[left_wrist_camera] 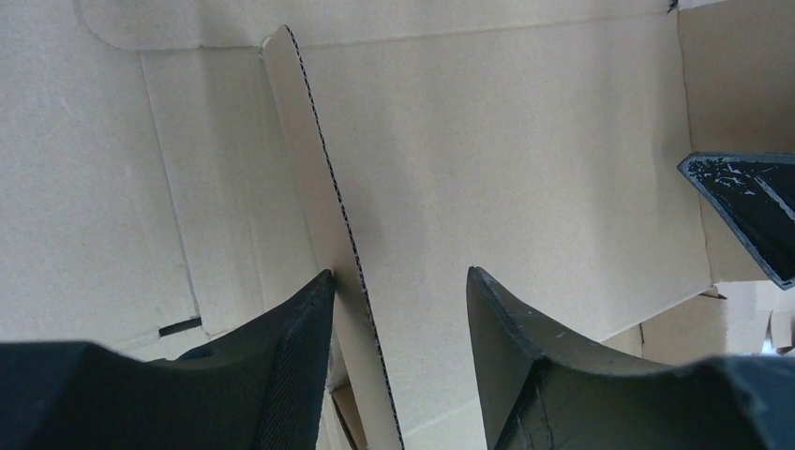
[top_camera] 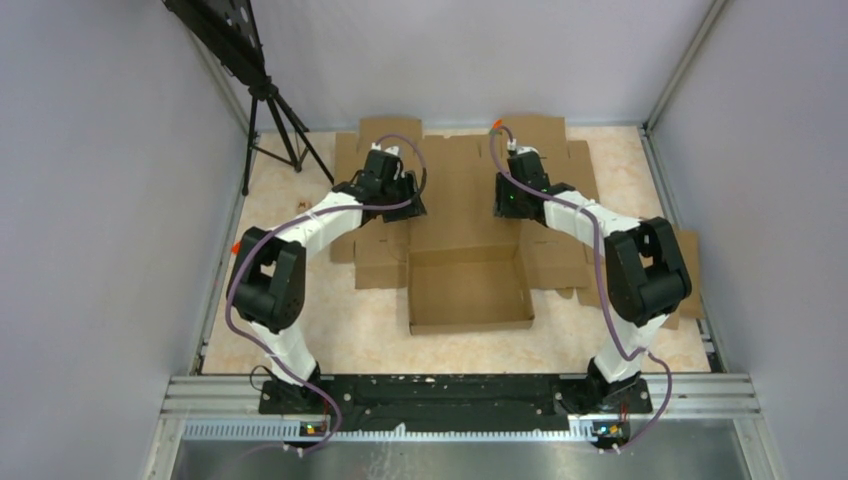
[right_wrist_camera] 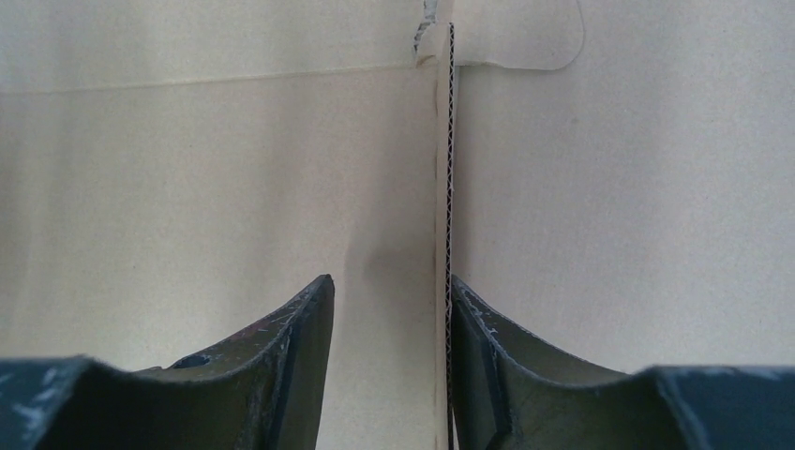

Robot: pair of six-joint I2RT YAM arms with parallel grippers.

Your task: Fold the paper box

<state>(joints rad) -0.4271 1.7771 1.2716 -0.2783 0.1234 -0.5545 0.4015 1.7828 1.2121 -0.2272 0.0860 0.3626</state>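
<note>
The paper box [top_camera: 470,292] lies mid-table: a shallow brown tray with low walls at the near end and a flat lid panel [top_camera: 462,190] running to the back. My left gripper [top_camera: 408,200] is at the panel's left edge and my right gripper [top_camera: 507,200] at its right edge. In the left wrist view my left gripper [left_wrist_camera: 398,277] is open, with a raised side flap [left_wrist_camera: 319,169] standing between the fingers, against the left one. In the right wrist view my right gripper [right_wrist_camera: 392,281] is open, with a raised flap [right_wrist_camera: 442,187] against its right finger.
Wider flat cardboard blanks [top_camera: 570,160] lie under and around the box, reaching the back and right of the table. A black tripod [top_camera: 270,110] stands at the back left. Grey enclosure walls close three sides. The right gripper's finger [left_wrist_camera: 750,206] shows in the left wrist view.
</note>
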